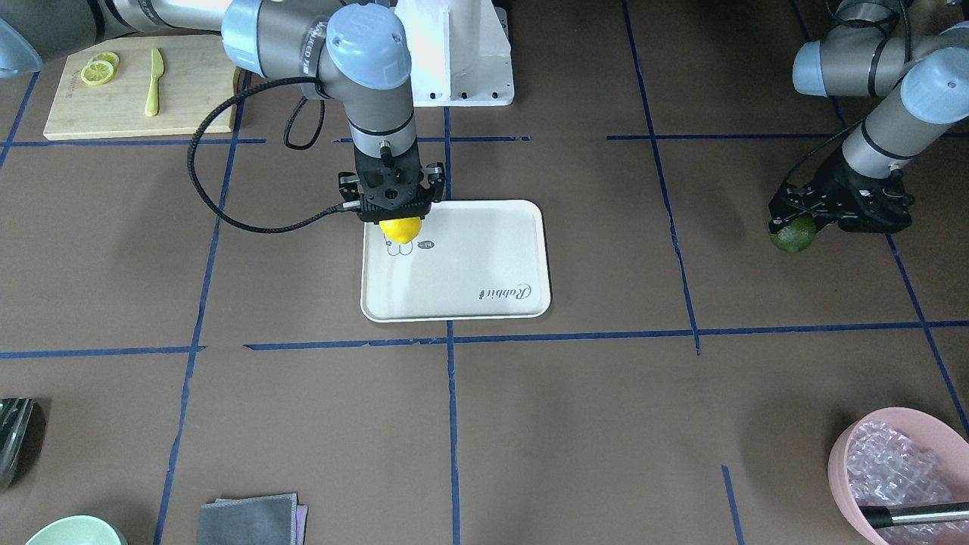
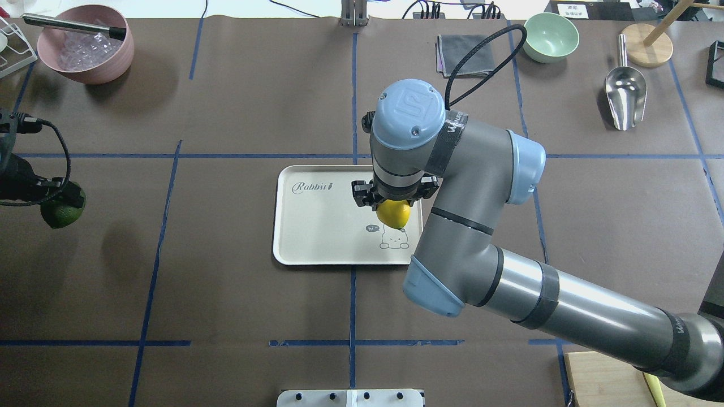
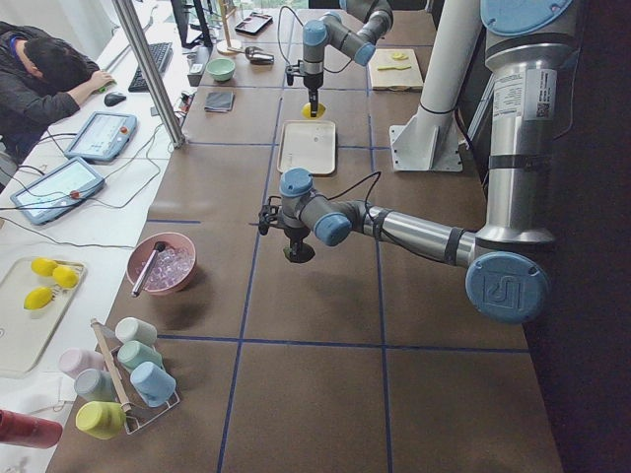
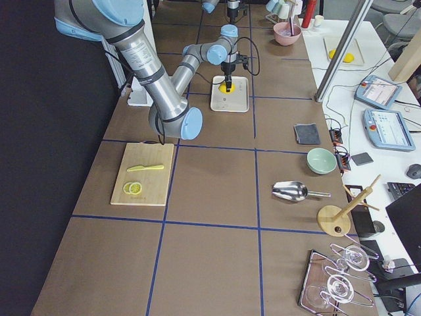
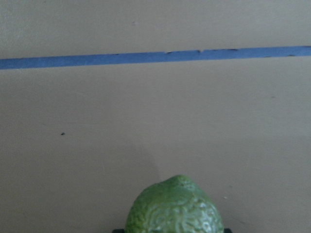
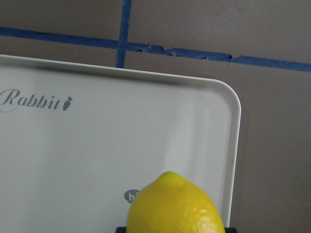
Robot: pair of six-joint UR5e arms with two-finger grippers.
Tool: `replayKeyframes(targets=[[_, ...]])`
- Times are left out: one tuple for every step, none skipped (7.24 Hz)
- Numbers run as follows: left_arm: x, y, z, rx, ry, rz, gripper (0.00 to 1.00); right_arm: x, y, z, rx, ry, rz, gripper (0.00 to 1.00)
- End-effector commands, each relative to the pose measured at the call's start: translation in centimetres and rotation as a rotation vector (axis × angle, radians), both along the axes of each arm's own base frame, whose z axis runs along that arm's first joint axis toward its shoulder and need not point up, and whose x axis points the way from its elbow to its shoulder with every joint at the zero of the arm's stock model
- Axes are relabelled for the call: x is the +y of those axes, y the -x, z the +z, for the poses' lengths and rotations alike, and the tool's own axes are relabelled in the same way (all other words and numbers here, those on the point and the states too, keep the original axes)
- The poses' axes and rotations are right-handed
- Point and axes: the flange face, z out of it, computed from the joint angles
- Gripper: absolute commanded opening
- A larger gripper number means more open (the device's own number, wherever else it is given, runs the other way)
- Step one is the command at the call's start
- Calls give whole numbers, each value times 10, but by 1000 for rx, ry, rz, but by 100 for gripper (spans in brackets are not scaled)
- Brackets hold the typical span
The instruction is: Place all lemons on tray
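My right gripper point(image 1: 399, 221) is shut on the bright yellow lemon point(image 1: 400, 229) and holds it over the cream-white tray point(image 1: 469, 265), at the corner with the cartoon animal. The overhead view shows the same lemon point(image 2: 394, 214) over the tray point(image 2: 317, 226). In the right wrist view the lemon point(image 6: 175, 204) hangs close above the tray point(image 6: 97, 155). My left gripper point(image 1: 801, 224) is shut on the dark green lemon point(image 1: 792, 235) low over the brown table, far from the tray. That lemon also shows in the overhead view point(image 2: 62, 213) and in the left wrist view point(image 5: 175, 208).
A bamboo cutting board point(image 1: 136, 98) with lemon slices and a yellow-green knife lies near the robot's right side. A pink bowl point(image 2: 85, 45), a grey cloth point(image 2: 464, 53), a green bowl point(image 2: 550, 37) and a metal scoop point(image 2: 625, 93) stand along the far edge.
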Motion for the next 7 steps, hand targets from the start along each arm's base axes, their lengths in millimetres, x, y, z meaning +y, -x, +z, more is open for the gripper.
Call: replayKeyframes(targets=[[16,8,-64,8,57,-56,0,-17,31,33,8,-12,14,1],[17,7,-80,31,68,-89,0,-24,43,50,15,-13,19,2],[14,4,-98,59,90,-129,0,-28,47,55,-2,-22,22,14],[20,-17,-113,78,111,-130,0,-28,48,54,-7,-17,28,45],[28,-41,-130,101,140,-128,0,-28,48,53,-13,-10,34,81],[35,-78,-159,132,178,-127,0,-35,39,37,-39,-17,43,99],[51,-138,-201,101,222,-122,0,-46,10,18,-82,-8,54,99]])
